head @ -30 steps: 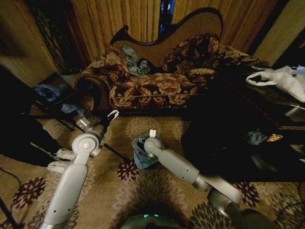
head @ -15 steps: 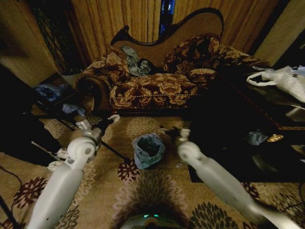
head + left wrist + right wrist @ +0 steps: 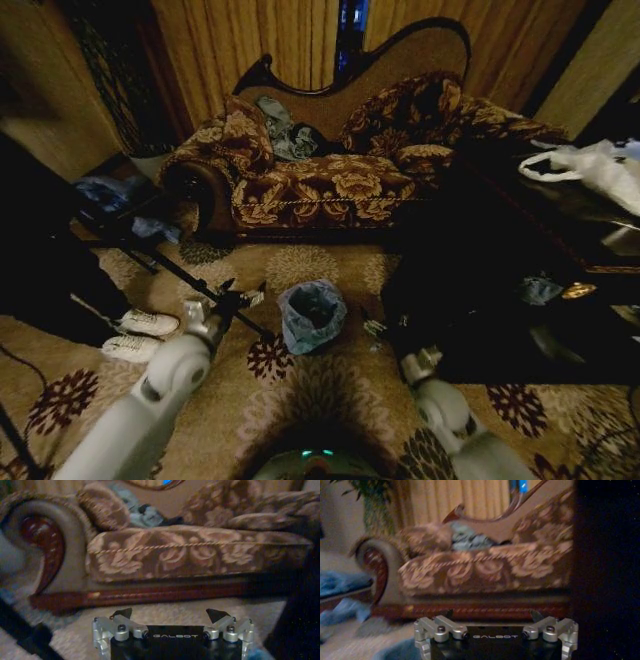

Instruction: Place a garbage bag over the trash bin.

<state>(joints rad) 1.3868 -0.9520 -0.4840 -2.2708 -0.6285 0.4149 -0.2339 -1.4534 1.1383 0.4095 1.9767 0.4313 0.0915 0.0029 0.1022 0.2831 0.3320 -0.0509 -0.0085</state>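
Note:
The light blue, wrinkly garbage bag (image 3: pixel 310 315) sits over a small round trash bin on the patterned carpet, lining its mouth and covering its sides. The bin's black wall is hidden under the film. My left gripper (image 3: pixel 238 300) hovers just left of the bag, apart from it. In the left wrist view this gripper (image 3: pixel 169 614) is open and holds nothing. My right gripper (image 3: pixel 378 326) is right of the bag, low and close to me. The right wrist view shows it (image 3: pixel 491 614) open and empty, with a blue edge of the bag (image 3: pixel 395 654) below it.
A floral sofa (image 3: pixel 330 185) stands behind the bin. A dark low table (image 3: pixel 520 300) on the right carries a white plastic bag (image 3: pixel 590 165). White sneakers (image 3: pixel 140 333) and a black slanting rod (image 3: pixel 175 272) lie to the left. A dark shelf (image 3: pixel 105 200) holds blue items.
The right gripper came off the bag at the bin and drew back toward me. The left arm also pulled back and lower. The bag stays on the bin.

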